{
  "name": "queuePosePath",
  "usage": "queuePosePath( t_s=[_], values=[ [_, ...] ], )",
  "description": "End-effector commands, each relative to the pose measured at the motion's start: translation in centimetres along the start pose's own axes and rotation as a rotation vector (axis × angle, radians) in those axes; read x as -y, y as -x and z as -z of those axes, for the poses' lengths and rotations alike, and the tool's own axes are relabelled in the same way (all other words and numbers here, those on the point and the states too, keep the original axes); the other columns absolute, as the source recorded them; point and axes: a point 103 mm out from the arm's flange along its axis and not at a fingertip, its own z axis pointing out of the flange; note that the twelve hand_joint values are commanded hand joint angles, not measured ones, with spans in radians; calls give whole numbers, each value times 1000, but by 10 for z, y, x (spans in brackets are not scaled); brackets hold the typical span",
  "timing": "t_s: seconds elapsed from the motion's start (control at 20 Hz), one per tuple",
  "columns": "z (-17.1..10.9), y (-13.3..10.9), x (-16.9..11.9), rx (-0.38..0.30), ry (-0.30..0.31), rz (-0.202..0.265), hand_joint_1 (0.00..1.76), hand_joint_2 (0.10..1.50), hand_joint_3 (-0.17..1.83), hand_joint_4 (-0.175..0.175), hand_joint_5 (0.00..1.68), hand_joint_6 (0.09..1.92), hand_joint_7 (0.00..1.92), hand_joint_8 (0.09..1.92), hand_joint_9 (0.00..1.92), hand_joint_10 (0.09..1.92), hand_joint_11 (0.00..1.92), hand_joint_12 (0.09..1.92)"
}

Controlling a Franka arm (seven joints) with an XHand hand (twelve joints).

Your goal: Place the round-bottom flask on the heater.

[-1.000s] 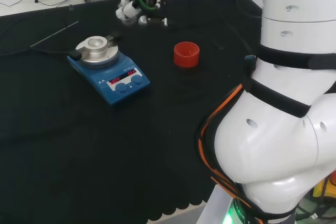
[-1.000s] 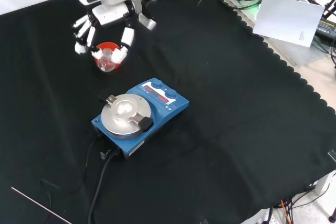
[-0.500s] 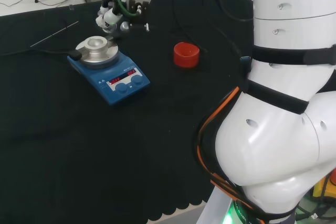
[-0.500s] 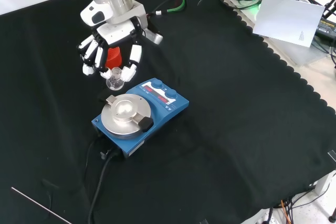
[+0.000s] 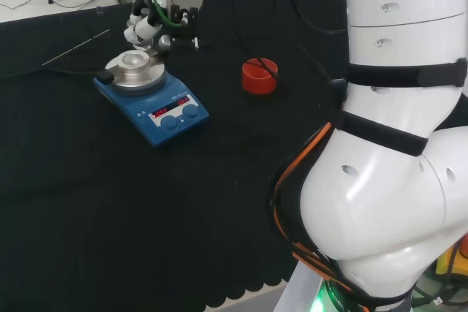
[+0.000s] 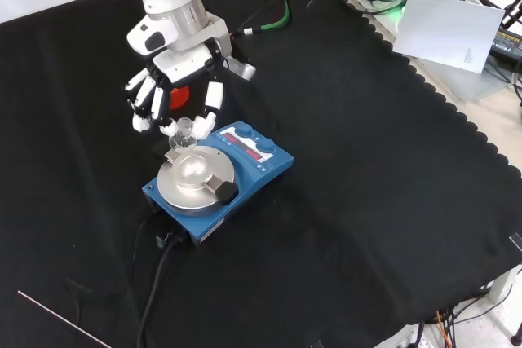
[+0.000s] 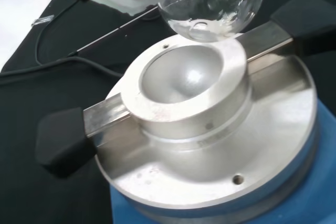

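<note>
We carry the round-bottom flask [image 6: 184,130] in the hand [image 6: 175,87], fingers curled around its neck. Its bulb hangs just above the heater [image 6: 218,178], near the rim of the metal bowl [image 7: 181,80] rather than over its middle. The neck is hidden among the fingers; the clear glass barely shows against the worktop [image 6: 359,201].

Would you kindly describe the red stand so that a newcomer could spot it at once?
Start at the blue heater with its silver top. In the head view, the red stand sits on the black cloth to its right, apart from it. It is a short open ring, the only red piece on the bench.
</note>
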Motion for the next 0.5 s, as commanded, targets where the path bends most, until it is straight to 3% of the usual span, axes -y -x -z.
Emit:
queuePosePath(
  t_s=[0.05, 0.5],
  values=[
    [-3, -4, -4, -12, -9, 14, 1045, 758, 699, 175, 1028, 1110, 468, 612, 589, 620, 194, 1341],
    [-24, -15, -12, -19, -17, -5, 1046, 755, 703, 175, 1031, 1107, 474, 613, 591, 622, 197, 1341]
  ],
)
